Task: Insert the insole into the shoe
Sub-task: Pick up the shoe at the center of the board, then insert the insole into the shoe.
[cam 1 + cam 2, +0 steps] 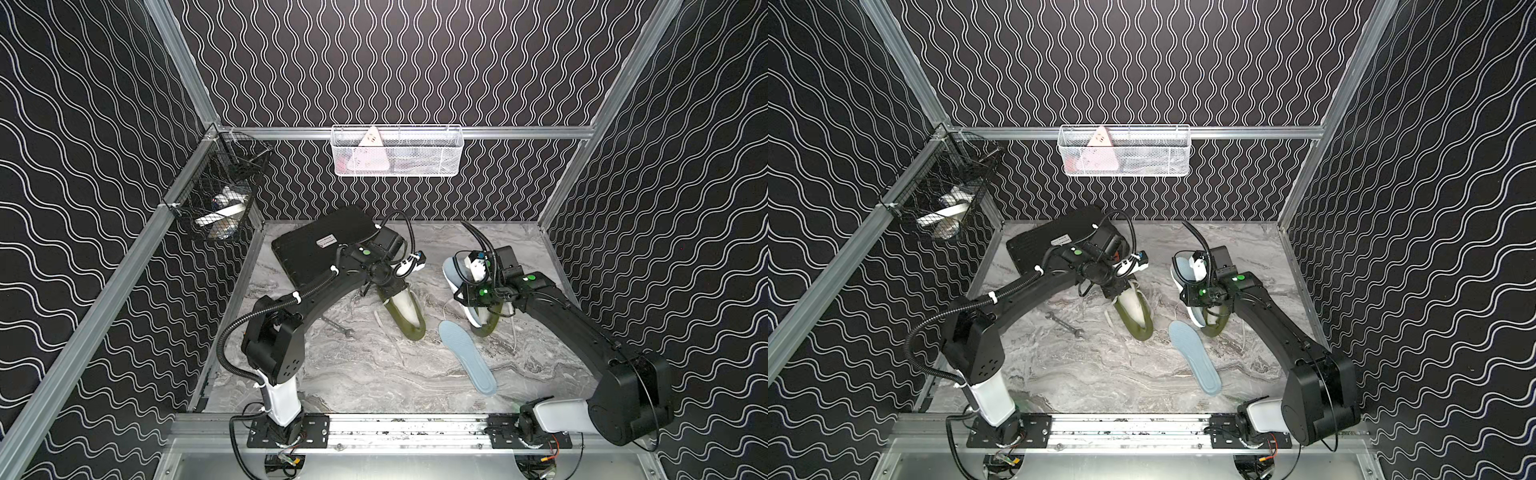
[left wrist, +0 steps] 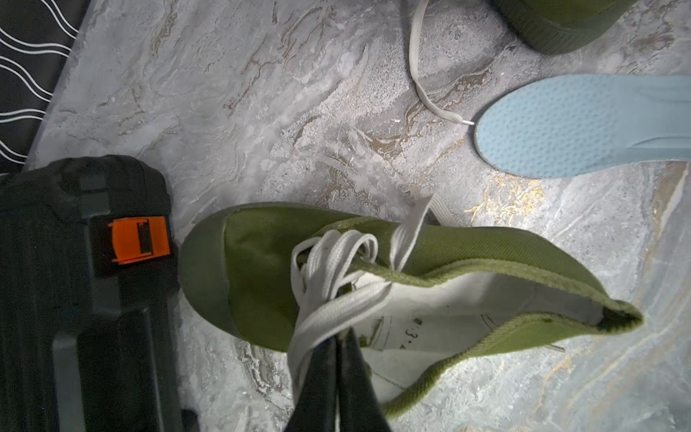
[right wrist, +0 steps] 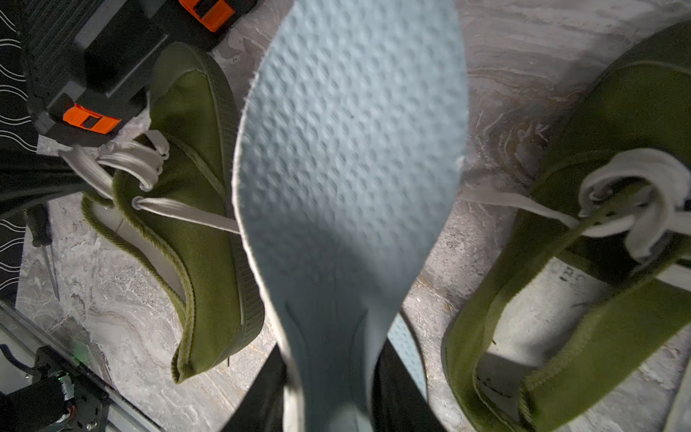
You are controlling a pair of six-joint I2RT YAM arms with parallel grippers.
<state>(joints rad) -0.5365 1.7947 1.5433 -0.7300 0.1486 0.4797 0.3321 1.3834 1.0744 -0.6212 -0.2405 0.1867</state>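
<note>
— Where is the insole (image 3: 347,168) right now?

— You have it in your right gripper (image 3: 329,389). The jaws are pinched on its narrow middle, and the wide dimpled forepart sticks out away from the wrist. It is up off the table (image 1: 374,374) and in neither shoe. In the right wrist view it hangs between the two green shoes. In both top views the insole (image 1: 451,272) shows pale blue just beside the right-hand shoe (image 1: 492,328).

— And on my left side?

— Your left gripper (image 2: 338,359) is closed tight. Its tips are down at the white laces (image 2: 329,262), over the mouth of the left-hand shoe (image 2: 261,269). Whether a lace is actually pinched between them, you cannot tell from these views. That shoe lies on the table with its toe cap just beside the black case (image 2: 74,299), next to the orange latch (image 2: 138,239).

— What else is around?

— Your right-hand shoe sits mouth up, with its white lining showing and its laces loose. A second insole (image 1: 467,357), the same pale blue, lies flat on the table between the two shoes. A wrench (image 1: 1065,324) lies on the table near your left arm. A white mesh basket (image 1: 397,151) hangs on the back wall, and a black wire basket (image 1: 216,199) hangs in the left corner.
</note>
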